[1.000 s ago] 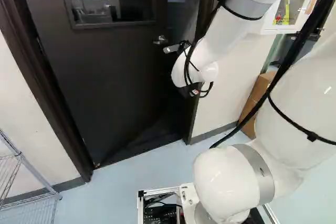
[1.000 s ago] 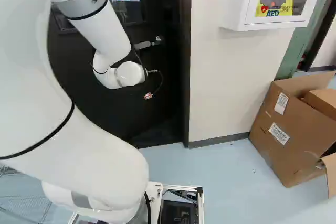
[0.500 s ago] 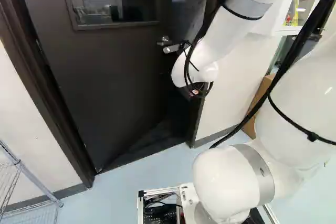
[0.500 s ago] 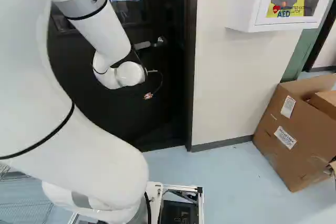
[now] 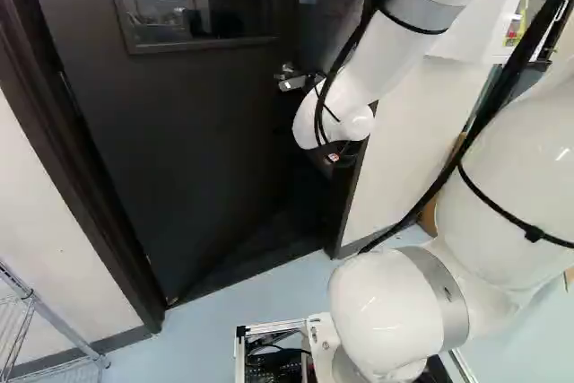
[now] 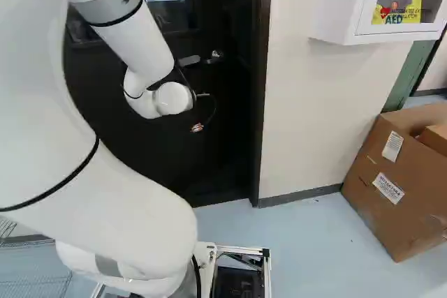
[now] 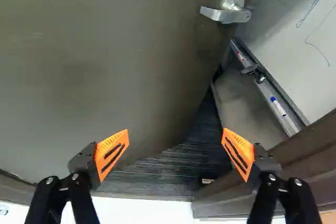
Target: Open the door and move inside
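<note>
The dark door stands ajar, swung inward away from me, with its window at the upper left of the left base view. Its silver lever handle shows just beyond my wrist; in the wrist view the handle lies well ahead of the fingers, touched by neither. My gripper is mostly hidden behind the wrist in the left base view. Seen in the wrist view, the gripper is open, orange pads wide apart with nothing between them. Past the door's free edge, the opening shows a dark ribbed floor.
The door frame stands close beside one finger. Through the opening are a whiteboard and its tray with markers. A wire shelf is at the left, a white wall cabinet and cardboard box at the right.
The base has moved, turning a little to the left: door, frame, cabinet and box all shift rightward in both base views. The arm keeps its pose against its lowest joint.
</note>
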